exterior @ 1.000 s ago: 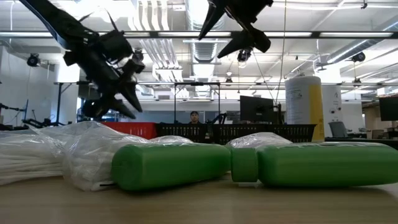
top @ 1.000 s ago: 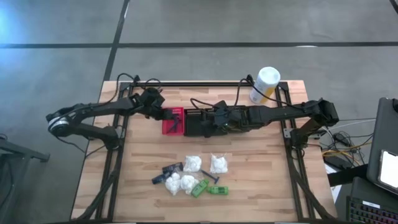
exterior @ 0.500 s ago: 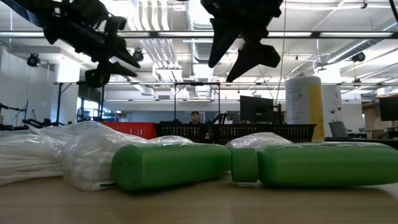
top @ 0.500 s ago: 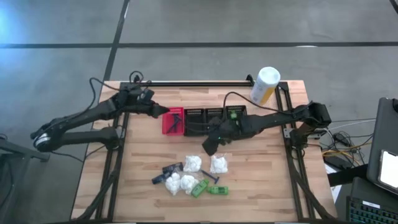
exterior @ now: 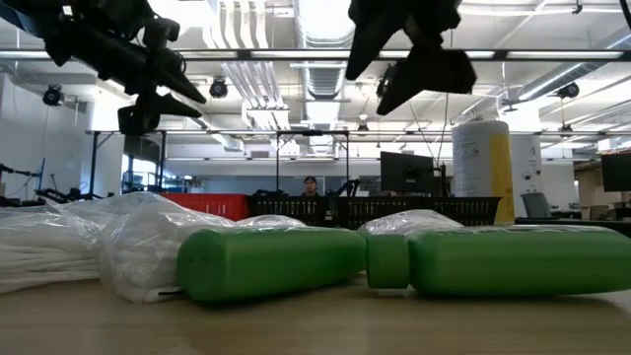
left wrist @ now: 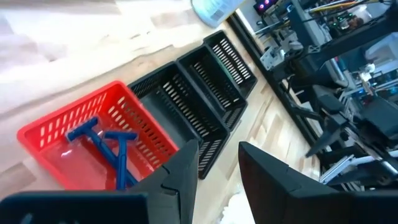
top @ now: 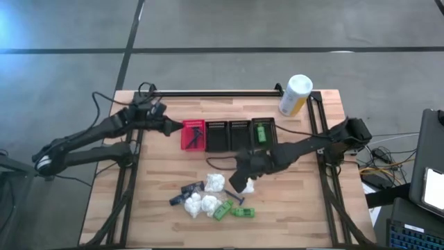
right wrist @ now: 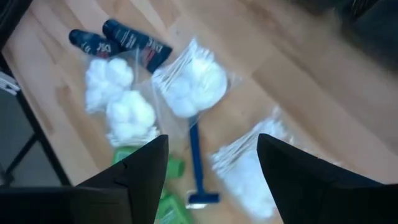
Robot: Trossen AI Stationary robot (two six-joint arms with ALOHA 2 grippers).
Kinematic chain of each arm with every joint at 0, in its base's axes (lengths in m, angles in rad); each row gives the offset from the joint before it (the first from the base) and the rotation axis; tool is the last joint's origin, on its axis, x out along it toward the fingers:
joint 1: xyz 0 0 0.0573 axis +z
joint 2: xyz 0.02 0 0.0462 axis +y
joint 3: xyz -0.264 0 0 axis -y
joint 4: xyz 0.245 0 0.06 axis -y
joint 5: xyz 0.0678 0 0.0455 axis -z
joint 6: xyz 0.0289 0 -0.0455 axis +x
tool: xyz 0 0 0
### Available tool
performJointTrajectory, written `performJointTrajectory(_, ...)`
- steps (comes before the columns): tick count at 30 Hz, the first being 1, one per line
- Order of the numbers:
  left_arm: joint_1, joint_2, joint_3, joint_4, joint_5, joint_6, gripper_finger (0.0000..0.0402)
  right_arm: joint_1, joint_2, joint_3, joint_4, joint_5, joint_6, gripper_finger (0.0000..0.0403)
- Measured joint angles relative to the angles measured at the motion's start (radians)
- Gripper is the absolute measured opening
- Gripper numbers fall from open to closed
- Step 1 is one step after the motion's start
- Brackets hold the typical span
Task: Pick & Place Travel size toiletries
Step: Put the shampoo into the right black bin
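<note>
The toiletries lie in a heap near the table's front: white wrapped bundles (top: 214, 182) (right wrist: 189, 87), green bottles (top: 232, 210) (exterior: 266, 261), dark tubes (top: 187, 191) (right wrist: 121, 40) and a blue razor (right wrist: 198, 165). My right gripper (top: 239, 184) (right wrist: 211, 140) hangs open and empty above the heap, over the razor and a white bundle (right wrist: 249, 168). My left gripper (top: 173, 128) (left wrist: 217, 152) is open and empty, in the air beside the left end of the red basket (top: 193, 134), which holds blue razors (left wrist: 106, 140). A green bottle (top: 261, 132) lies in the rightmost black basket.
Three black mesh baskets (top: 229, 134) (left wrist: 186, 87) stand in a row to the right of the red one. A tall white-and-yellow canister (top: 295, 95) (exterior: 481, 158) stands at the far right corner. Bare wood lies left and right of the heap.
My right gripper has gone from over the black baskets toward the table's near edge and now hangs over the heap, fingers open; the green bottle shows in the rightmost black basket. My left gripper has risen and drawn back from the red basket toward the table's left edge.
</note>
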State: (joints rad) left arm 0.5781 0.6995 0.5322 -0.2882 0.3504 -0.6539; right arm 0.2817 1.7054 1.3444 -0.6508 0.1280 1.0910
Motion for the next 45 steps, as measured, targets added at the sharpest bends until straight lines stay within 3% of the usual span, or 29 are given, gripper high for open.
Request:
performJointTrajectory(5,-0.005,-0.01,-0.05,0.0,0.018,-0.035,0.0119,0.054,0.034,-0.013,0.005,-0.019,0.068,0.0245)
performJointTrajectory(9,-0.018,-0.028,-0.085,0.0,0.065,-0.053,0.0119,0.08,0.093,-0.002,0.036,-0.125,0.123,0.0235)
performJointTrajectory(14,-0.028,-0.062,-0.115,0.001,0.08,-0.054,0.0119,0.11,0.171,0.045,0.053,-0.123,0.133,0.0228)
performJointTrajectory(26,-0.028,-0.109,-0.124,0.0,0.08,-0.031,0.0119,0.135,0.394,0.232,-0.127,-0.093,-0.014,0.0213)
performJointTrajectory(36,-0.028,-0.111,-0.128,-0.003,0.079,-0.028,0.0119,0.147,0.405,0.275,-0.235,0.029,-0.099,0.0181)
performJointTrajectory(45,-0.028,-0.11,-0.129,-0.004,0.075,-0.023,0.012,0.153,0.408,0.272,-0.223,0.032,-0.302,0.0211)
